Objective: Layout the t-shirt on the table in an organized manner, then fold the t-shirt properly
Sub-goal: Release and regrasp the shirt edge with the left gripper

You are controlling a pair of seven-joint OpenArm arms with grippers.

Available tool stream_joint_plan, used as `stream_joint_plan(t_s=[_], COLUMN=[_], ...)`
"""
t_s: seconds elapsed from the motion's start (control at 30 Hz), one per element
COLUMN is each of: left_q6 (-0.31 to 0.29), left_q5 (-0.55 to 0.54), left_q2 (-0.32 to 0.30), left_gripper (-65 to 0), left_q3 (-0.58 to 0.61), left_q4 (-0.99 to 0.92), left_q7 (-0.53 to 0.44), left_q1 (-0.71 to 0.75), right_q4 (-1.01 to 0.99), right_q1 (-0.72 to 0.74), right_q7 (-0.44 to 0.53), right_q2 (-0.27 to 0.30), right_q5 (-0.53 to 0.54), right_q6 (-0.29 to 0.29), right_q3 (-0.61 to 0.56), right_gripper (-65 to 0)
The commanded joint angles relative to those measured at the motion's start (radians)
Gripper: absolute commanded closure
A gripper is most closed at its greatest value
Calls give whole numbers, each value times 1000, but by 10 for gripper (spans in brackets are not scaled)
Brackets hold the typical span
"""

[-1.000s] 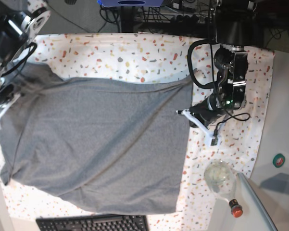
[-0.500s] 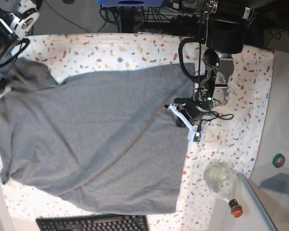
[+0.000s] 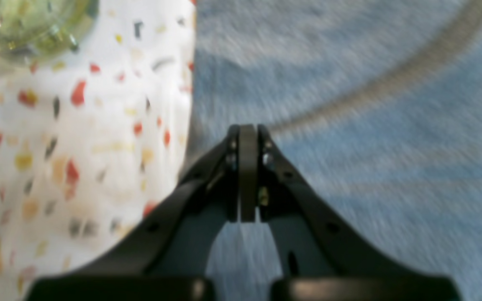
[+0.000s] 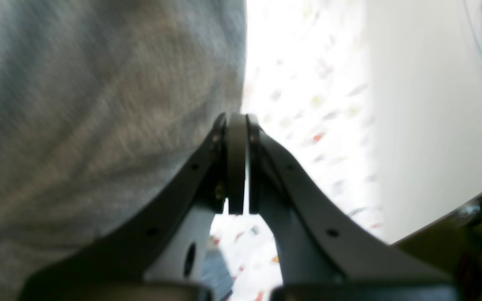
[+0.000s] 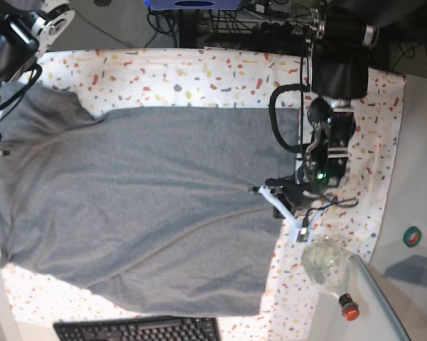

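Note:
The heather-grey t-shirt (image 5: 142,206) lies spread wide over the speckled table (image 5: 199,74). My left gripper (image 5: 268,204) is at the shirt's right edge, jaws shut. In the left wrist view the left gripper (image 3: 248,127) sits just inside the shirt's edge on the t-shirt (image 3: 370,146), and a crease runs away from its tips. My right gripper (image 4: 237,117) is shut right at the edge of the t-shirt (image 4: 98,125), which rises close to the camera. In the base view the right arm (image 5: 11,50) is at the far left and its gripper is cut off by the frame.
A glass jar (image 5: 325,261) with a red-capped neck (image 5: 348,310) stands at the table's front right, close to the left gripper; the glass jar (image 3: 23,25) also shows in the left wrist view. A black keyboard (image 5: 138,330) lies at the front edge. A plain grey surface (image 5: 419,142) borders the right.
The shirt has been drawn flatter and wider, and its far edge now runs straight. My left gripper first went left, then came toward the front along the right edge. The right arm shifted at the far left.

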Motion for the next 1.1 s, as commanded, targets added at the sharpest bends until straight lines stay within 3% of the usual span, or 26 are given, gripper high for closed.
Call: stream_joint_plan(t_s=[0.0, 0.1, 0.2, 0.23, 0.33, 0.37, 0.4, 0.43, 0.73, 0.93, 1.0, 1.07], left_q6=[0, -3, -3, -3, -3, -3, -4, -4, -4, -1, 0, 0], left_q5=[-2, -115, -333, -394, -566, -606, -640, -665, -675, -674, -674, -675], left_q2=[-8, 4, -2, -14, -49, -51, -51, -48, -6, -8, -6, -6], left_gripper=[0, 0, 0, -58, -380, -457, -513, -530, -530, -520, -448, -319], left_q3=[-40, -175, -307, -330, -340, -340, -340, -339, -333, -222, -208, -208], left_q4=[68, 220, 296, 302, 300, 300, 300, 299, 234, 151, 150, 150], left_q7=[16, 85, 113, 113, 113, 113, 113, 113, 119, 116, 116, 116], left_q1=[23, 147, 285, 316, 397, 414, 426, 434, 435, 425, 423, 423], right_q4=[61, 173, 191, 191, 184, 175, 159, 141, 107, 105, 92, 9], right_q1=[-2, -45, -55, -55, -57, -62, -63, -65, -66, -68, -68, -59], right_q7=[10, -10, -65, -79, -120, -136, -151, -166, -177, -169, -169, -154], right_q2=[4, -20, -22, -20, -8, 6, 23, 33, 53, 59, 72, 93], right_q5=[-2, 0, 15, 60, 265, 319, 376, 416, 449, 449, 449, 449], right_q6=[-6, -6, -6, -6, 23, 47, 73, 90, 102, 102, 102, 102], right_q3=[3, 5, 8, 26, 106, 125, 135, 144, 144, 152, 152, 151], right_gripper=[0, 0, 0, -56, -294, -351, -398, -420, -390, -390, -390, -390])
